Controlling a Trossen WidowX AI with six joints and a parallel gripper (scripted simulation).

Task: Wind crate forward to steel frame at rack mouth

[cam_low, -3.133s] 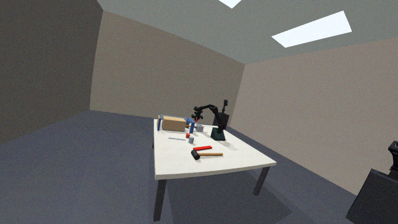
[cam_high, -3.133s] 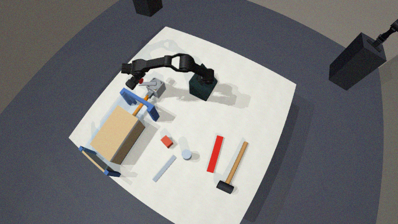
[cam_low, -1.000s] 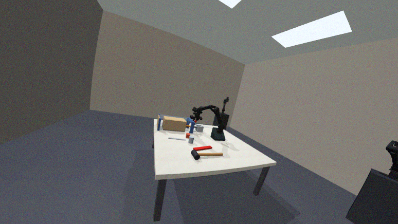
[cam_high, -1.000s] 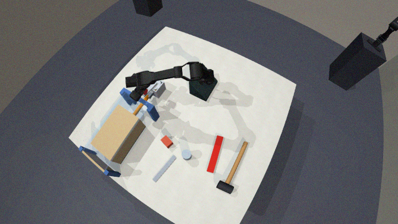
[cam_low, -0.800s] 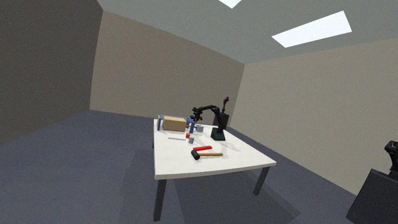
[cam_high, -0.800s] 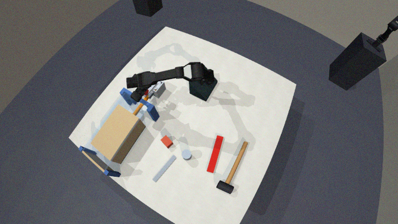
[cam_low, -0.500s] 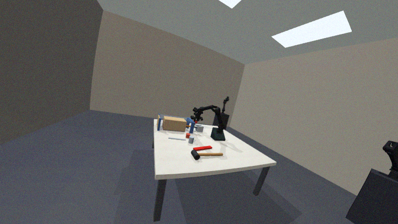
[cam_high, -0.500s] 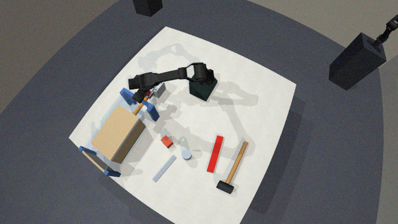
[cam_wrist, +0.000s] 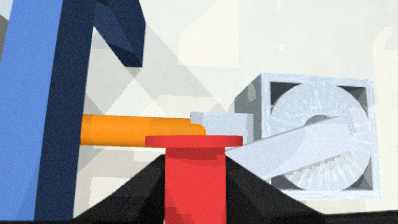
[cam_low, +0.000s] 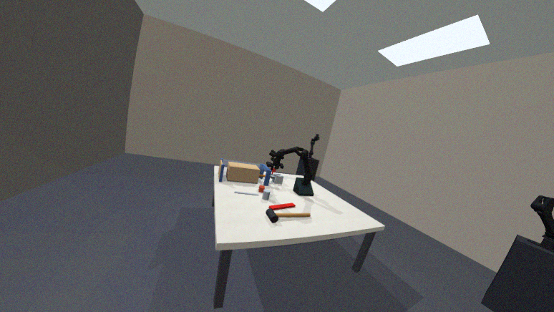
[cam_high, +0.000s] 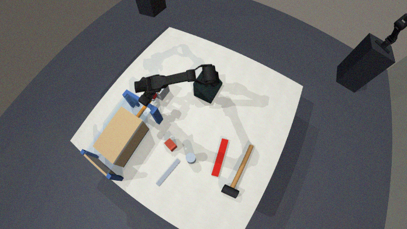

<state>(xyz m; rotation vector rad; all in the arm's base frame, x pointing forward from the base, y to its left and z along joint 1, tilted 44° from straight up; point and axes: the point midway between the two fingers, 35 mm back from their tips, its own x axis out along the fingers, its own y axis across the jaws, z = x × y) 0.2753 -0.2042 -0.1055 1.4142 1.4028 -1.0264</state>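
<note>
My gripper (cam_high: 154, 97) (cam_wrist: 192, 162) is shut on the red grip of the winch handle (cam_wrist: 195, 190). The handle's pale crank arm (cam_wrist: 300, 147) reaches across the top of the grey winch (cam_high: 163, 93) (cam_low: 278, 179) (cam_wrist: 375, 145); its key end is over the drum's middle, and the key itself is hidden. The tan crate (cam_high: 119, 132) (cam_low: 242, 172) sits flat in the clear-panelled cubby, behind the blue frame (cam_high: 158, 113) (cam_low: 268, 179) (cam_wrist: 30, 100) at the mouth, with a gap between them. An orange strap (cam_high: 141, 111) (cam_wrist: 130, 130) runs from the crate through the frame towards the winch.
A red block (cam_high: 170, 144) (cam_low: 261, 188), grey cylinder (cam_high: 190, 157) (cam_low: 266, 195), grey bar (cam_high: 168, 172) (cam_low: 245, 192), red bar (cam_high: 220, 157) (cam_low: 282, 206) and mallet (cam_high: 242, 165) (cam_low: 292, 215) lie on the white bench. The arm's base stands right of the winch.
</note>
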